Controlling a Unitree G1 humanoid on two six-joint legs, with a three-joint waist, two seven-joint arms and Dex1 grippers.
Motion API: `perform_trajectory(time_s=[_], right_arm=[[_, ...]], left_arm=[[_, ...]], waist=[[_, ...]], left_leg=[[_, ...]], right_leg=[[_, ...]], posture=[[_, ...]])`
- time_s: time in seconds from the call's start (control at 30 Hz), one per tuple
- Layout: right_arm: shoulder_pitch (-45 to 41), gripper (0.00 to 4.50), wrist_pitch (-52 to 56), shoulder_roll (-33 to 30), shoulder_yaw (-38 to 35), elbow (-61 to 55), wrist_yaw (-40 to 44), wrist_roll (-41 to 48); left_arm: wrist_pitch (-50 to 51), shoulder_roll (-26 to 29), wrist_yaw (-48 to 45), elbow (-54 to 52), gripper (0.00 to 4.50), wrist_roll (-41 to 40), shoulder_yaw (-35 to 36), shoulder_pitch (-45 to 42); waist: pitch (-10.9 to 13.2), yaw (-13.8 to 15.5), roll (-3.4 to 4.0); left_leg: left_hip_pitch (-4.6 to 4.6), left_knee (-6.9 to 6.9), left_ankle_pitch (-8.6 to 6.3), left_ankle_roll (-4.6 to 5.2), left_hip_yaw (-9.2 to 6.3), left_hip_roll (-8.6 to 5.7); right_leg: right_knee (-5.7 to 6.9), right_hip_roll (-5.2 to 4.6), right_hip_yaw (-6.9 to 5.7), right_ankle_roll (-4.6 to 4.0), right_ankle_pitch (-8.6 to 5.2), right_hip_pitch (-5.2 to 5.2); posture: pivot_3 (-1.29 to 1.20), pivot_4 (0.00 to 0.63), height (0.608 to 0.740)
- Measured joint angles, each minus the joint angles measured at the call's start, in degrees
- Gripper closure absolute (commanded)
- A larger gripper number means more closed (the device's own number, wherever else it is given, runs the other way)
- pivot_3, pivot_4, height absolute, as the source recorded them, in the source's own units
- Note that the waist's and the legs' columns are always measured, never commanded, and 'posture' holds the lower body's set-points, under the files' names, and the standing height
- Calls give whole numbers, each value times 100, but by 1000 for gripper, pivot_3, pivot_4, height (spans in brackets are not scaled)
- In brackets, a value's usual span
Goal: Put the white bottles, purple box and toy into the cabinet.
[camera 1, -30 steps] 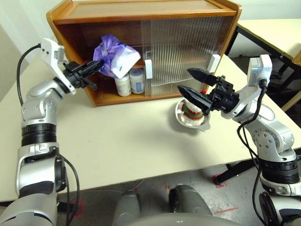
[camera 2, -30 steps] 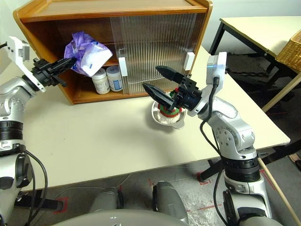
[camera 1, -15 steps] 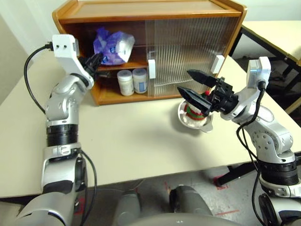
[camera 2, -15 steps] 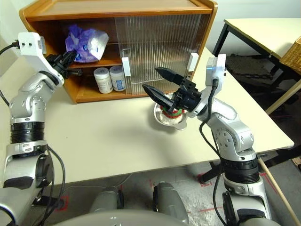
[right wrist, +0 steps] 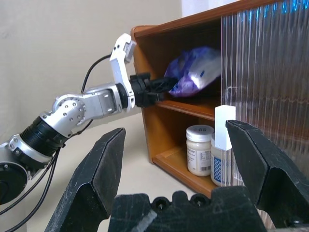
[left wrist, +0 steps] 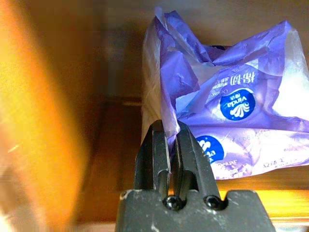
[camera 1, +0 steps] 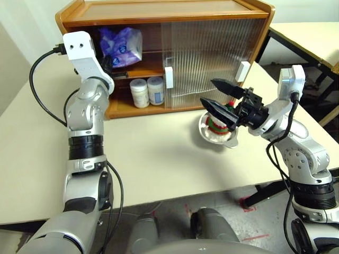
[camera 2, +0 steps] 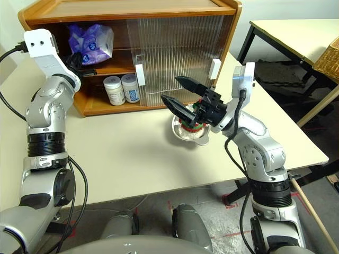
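Observation:
The purple box [camera 1: 123, 46] rests on the middle shelf of the cabinet [camera 1: 159, 10], in its open left half. My left gripper [left wrist: 171, 145] reaches level into that opening and is shut on the pack's crinkled edge. Two white bottles [camera 1: 140, 92] [camera 1: 155, 90] stand side by side on the bottom shelf below it. The toy [camera 1: 216, 125] sits in a metal bowl [camera 1: 211, 137] on the table in front of the cabinet's right half. My right gripper [camera 1: 208, 91] hovers just above the toy, open with nothing between its fingers.
Ribbed sliding doors [camera 1: 212, 53] with white handles cover the cabinet's middle and right. A second table [camera 1: 312, 37] stands at the back right, and a wicker basket [camera 2: 328, 58] is at the far right. Bare tabletop [camera 1: 153, 153] spreads in front of the cabinet.
My left arm has swung round and carried the purple box from in front of the cabinet's left edge onto the middle shelf. The right arm has stayed still.

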Motion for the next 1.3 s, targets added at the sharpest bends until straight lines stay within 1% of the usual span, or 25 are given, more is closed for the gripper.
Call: perform_trajectory(time_s=[0.13, 0.17, 0.23, 0.53, 0.57, 0.77, 1.1, 1.3], right_arm=[[28, 0, -7, 3, 1, -21, -38, 0], [37, 0, -8, 3, 1, -36, -41, 0], [50, 0, -9, 0, 0, -57, -42, 0], [54, 0, -19, -2, 0, -68, -41, 0], [54, 0, -22, -2, 0, -68, -38, 0], [41, 0, -34, -1, 6, -17, -12, 0], [-24, 0, -40, -7, 17, 68, 104, -2], [-49, 0, -40, -9, 18, 151, 147, -3]], left_arm=[[-116, -94, 97, 252, 4479, 22, 2, -109], [-145, -102, 107, 379, 4224, 29, -2, -171], [-213, -116, 114, 500, 3672, 37, -7, -245], [-462, -143, -96, 612, 196, 82, -186, -366], [-470, -143, -150, 600, 51, 79, -206, -364], [-375, -213, -473, 43, 51, -141, -213, -67], [404, -57, -551, -1470, 51, -319, -115, 489], [520, 47, -866, -1769, 51, -398, -238, 618]], waist=[[0, 2, 0], [0, 1, 0], [0, -2, 0], [0, -4, 0], [0, -3, 0], [0, -21, 0], [0, 15, 0], [0, 18, 0]], left_leg=[[-2, -2, -1, -2, 0, 0], [-3, -2, -1, -2, 0, -1], [-3, -2, -2, -3, 0, -1], [-3, -1, -2, -7, 0, -2], [-3, -2, -2, -6, 0, -2], [-3, -11, -1, -4, 0, 0], [-1, -7, -1, -5, -1, -1], [-1, -6, -1, -5, 0, -1]], right_leg=[[-6, 0, -1, 0, 0, 0], [-7, 0, -1, 0, 0, 0], [-9, 0, -1, 0, 0, 0], [-10, 0, -1, -1, 2, 1], [-11, 0, -2, -1, 2, 0], [-16, 2, 1, -1, 2, 0], [-13, 2, 2, -1, 2, 1], [-13, 2, 3, -1, 2, 2]], posture=[[-55, 0, 740], [-56, 0, 740], [-56, 0, 740], [-43, 0, 740], [-40, 0, 740], [-19, 0, 740], [5, 0, 740], [-8, 0, 740]])
